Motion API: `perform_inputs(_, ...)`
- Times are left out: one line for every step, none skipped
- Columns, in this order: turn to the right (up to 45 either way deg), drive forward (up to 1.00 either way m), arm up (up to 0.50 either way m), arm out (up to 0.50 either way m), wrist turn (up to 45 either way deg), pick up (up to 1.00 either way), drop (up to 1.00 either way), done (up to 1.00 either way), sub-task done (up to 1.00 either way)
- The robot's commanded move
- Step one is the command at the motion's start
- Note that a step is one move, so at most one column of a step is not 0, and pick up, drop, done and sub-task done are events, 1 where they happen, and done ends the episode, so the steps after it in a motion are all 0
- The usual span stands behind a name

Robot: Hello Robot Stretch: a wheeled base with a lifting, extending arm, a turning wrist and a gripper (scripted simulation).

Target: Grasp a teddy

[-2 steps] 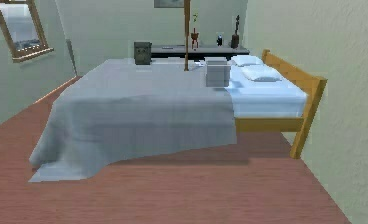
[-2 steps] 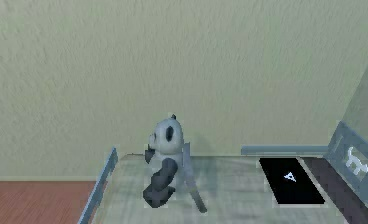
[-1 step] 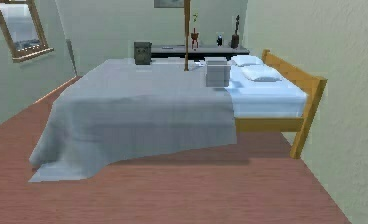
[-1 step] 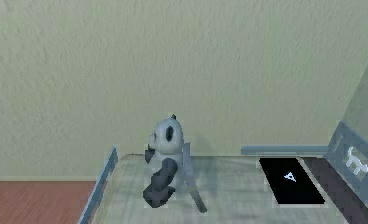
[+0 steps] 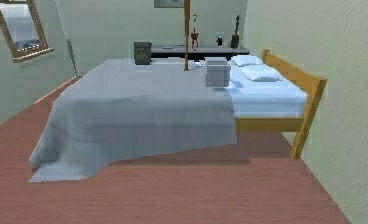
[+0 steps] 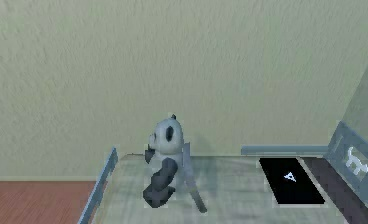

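Observation:
A panda-like teddy [image 6: 168, 134] with a white head and black ears sits on a grey marbled bed [image 6: 242, 190] against the pale wall in the arm side view. Right at its lower side are thin grey bars, which I take for my gripper [image 6: 188, 162]. With the teddy resting on the bed at the gripper, I cannot tell whether it holds anything or touches the teddy.
A flat black rectangle [image 6: 290, 181] lies on the bed to the teddy's right, with the bed's grey headboard beyond it. The forward view has a bed [image 5: 152, 110] with a grey blanket, pillows [image 5: 257, 70], a dark shelf [image 5: 197, 48], a window [image 5: 22, 28] and red-brown floor [image 5: 192, 190].

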Motion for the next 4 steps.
perform_inputs(0.0, 0.0, 0.0, 0.42, 0.0, 0.0, 0.0, 0.0, 0.0)
perform_inputs(0.0, 0.0, 0.0, 0.0, 45.0, 0.0, 0.0, 0.0, 0.0)
perform_inputs(0.0, 0.0, 0.0, 0.0, 45.0, 0.0, 0.0, 0.0, 0.0)
perform_inputs(0.0, 0.0, 0.0, 0.0, 45.0, 0.0, 0.0, 0.0, 0.0)
